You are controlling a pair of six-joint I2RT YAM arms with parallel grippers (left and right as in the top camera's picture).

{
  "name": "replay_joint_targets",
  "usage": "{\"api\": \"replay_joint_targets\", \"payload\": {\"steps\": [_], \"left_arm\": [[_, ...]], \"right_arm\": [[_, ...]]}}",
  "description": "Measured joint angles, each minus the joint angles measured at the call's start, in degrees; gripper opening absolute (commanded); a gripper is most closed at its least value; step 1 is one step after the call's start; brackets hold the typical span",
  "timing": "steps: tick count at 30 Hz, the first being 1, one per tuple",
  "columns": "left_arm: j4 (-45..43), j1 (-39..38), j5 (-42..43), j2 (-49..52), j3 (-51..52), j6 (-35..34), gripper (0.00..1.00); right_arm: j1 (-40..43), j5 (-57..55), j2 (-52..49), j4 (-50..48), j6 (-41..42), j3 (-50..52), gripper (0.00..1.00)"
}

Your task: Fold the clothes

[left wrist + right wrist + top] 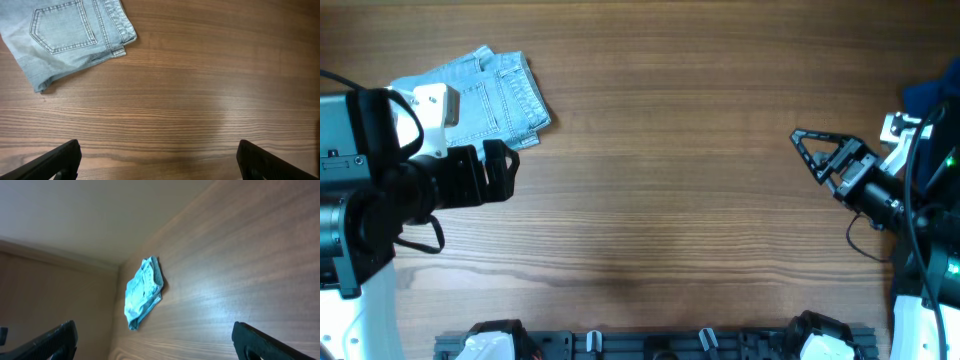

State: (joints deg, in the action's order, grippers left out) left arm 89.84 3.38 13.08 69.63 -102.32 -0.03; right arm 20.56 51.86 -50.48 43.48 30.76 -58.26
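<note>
The light blue denim shorts (pixel 490 95) lie folded into a compact bundle at the table's far left, a stitched back pocket facing up. They also show in the left wrist view (pixel 70 35) at the top left and far off in the right wrist view (pixel 143 291). My left gripper (pixel 500 168) is open and empty, just in front of the shorts and apart from them. My right gripper (pixel 817 152) is open and empty at the far right of the table, far from the shorts.
A dark navy blue fabric heap (pixel 932 95) sits at the far right edge behind the right arm. A black rail with white clips (pixel 650 342) runs along the table's front edge. Bare wood table (pixel 670 170) lies between the arms.
</note>
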Motion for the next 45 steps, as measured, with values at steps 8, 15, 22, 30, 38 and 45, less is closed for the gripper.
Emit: {"api": "replay_joint_targets", "payload": {"steps": [8, 15, 22, 30, 38, 45], "left_arm": [[-0.04, 0.0, 0.0, 0.0, 0.0, 0.0, 1.0], [-0.04, 0.0, -0.02, 0.0, 0.0, 0.0, 1.0], [-0.02, 0.0, 0.0, 0.0, 0.0, 0.0, 1.0], [-0.07, 0.0, -0.02, 0.0, 0.04, 0.0, 1.0], [-0.02, 0.0, 0.0, 0.0, 0.04, 0.0, 1.0], [-0.04, 0.0, -0.02, 0.0, 0.04, 0.0, 1.0]], "right_arm": [[-10.99, 1.73, 4.37, -17.27, -22.16, 0.37, 1.0], [-24.83, -11.96, 19.45, -4.0, -39.06, 0.52, 0.99], [-25.35, -24.59, 30.73, -1.62, -45.35, 9.11, 1.0], [-24.92, -26.84, 44.09, -8.9, -48.7, 29.53, 0.99], [-24.92, -26.86, 49.27, -26.4, -47.52, 45.33, 1.0], [-24.92, -26.77, 49.51, -38.75, -46.86, 55.54, 0.99]]}}
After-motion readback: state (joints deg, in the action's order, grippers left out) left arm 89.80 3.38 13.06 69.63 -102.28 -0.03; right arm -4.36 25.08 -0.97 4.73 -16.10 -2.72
